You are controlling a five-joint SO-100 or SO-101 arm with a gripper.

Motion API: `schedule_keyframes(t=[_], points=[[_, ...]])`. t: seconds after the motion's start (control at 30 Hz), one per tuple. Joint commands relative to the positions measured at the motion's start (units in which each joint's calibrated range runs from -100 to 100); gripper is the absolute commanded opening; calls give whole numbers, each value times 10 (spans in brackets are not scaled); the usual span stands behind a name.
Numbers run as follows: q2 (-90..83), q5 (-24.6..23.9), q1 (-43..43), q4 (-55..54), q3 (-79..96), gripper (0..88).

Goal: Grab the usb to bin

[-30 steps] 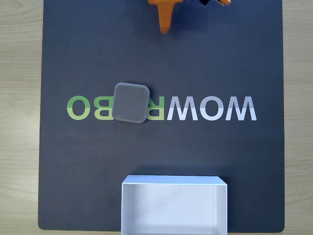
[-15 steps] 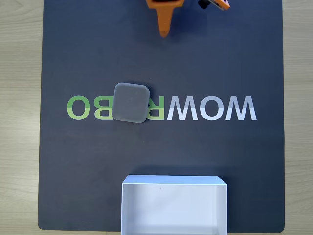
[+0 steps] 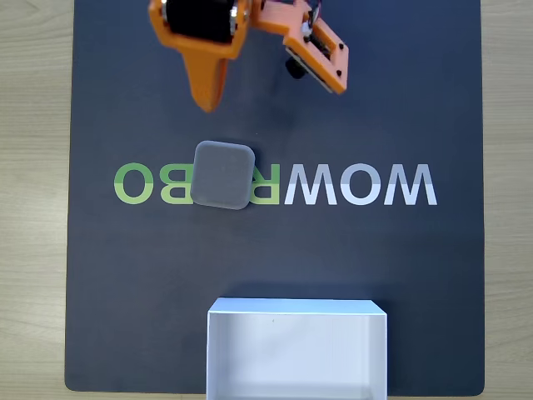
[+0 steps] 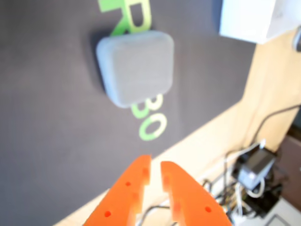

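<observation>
The usb is a flat grey rounded square lying on the dark mat, over the green letters. My orange gripper hangs above the mat just beyond the block's far side, tip pointing toward it, apart from it. In the wrist view the usb lies ahead of the gripper, whose two fingers stand almost together with only a thin slit and nothing between them. The bin, a shallow white box, sits at the mat's near edge in the fixed view; a corner of the bin shows top right in the wrist view.
A dark mat with WOWROBO lettering covers a pale wooden table. An orange bracket on the arm sticks out to the right of the gripper. Cables and small devices lie off the mat's side.
The arm has come down into the fixed view and shifted left, bringing the gripper tip much closer to the grey block. Block and box have not moved.
</observation>
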Motion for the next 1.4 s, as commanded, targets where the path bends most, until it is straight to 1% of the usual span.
schedule_keyframes(t=[0.0,0.2,0.33,0.5,0.57,0.67,0.8,0.87,0.9,1.0,1.2,1.37], points=[[99,2,35,39,-122,29],[235,5,81,52,-221,30],[312,42,76,53,-264,30],[370,48,64,67,-301,34],[384,48,53,105,-319,79],[395,45,37,168,-340,214],[404,44,26,224,-341,400],[412,43,25,247,-340,464],[417,43,25,252,-340,483],[440,42,27,250,-345,512],[510,42,26,215,-376,512],[569,42,24,214,-405,512]])
